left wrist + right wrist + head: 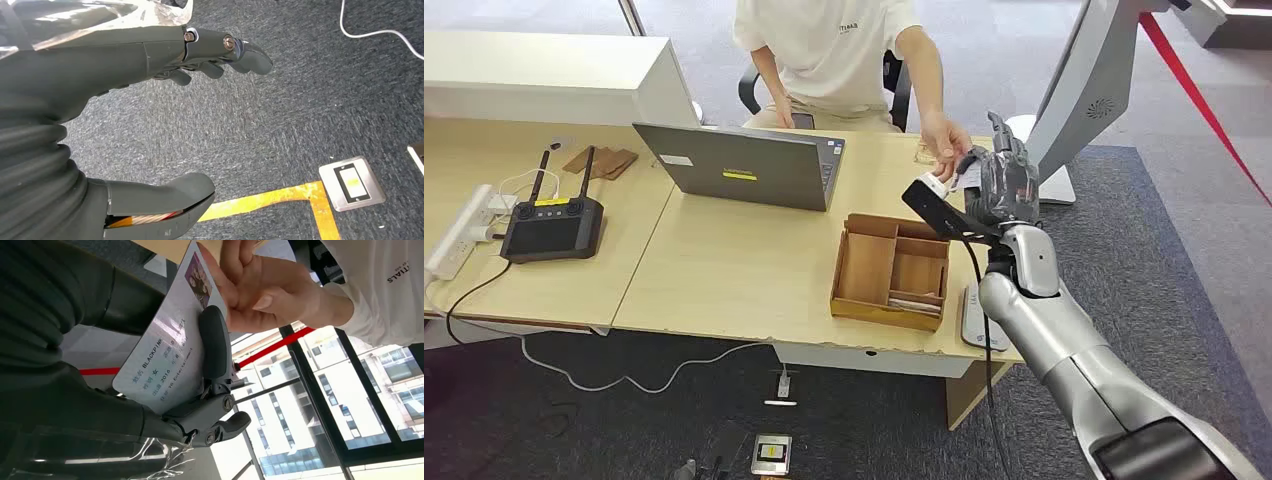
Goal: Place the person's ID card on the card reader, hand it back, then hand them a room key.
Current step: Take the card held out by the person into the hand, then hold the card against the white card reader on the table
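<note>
My right hand (1004, 185) is raised over the table's far right corner and grips a white ID card (969, 175). In the right wrist view the ID card (165, 355), with printed text and a small photo, is pressed by a dark finger (215, 340) against my right hand (60, 340). The seated person's hand (255, 295) is at the card's far end, and it reaches in from across the table (944, 135). A flat grey card reader (974, 320) lies at the table's right edge, below my forearm. My left hand (115, 55) hangs over the carpet with fingers apart, holding nothing.
A wooden compartment box (864, 262) with a card (914, 303) in its near slot stands left of my right arm. A laptop (744, 165), a black controller (552, 225) and a power strip (459, 235) sit further left. A floor socket (352, 182) lies beside yellow tape.
</note>
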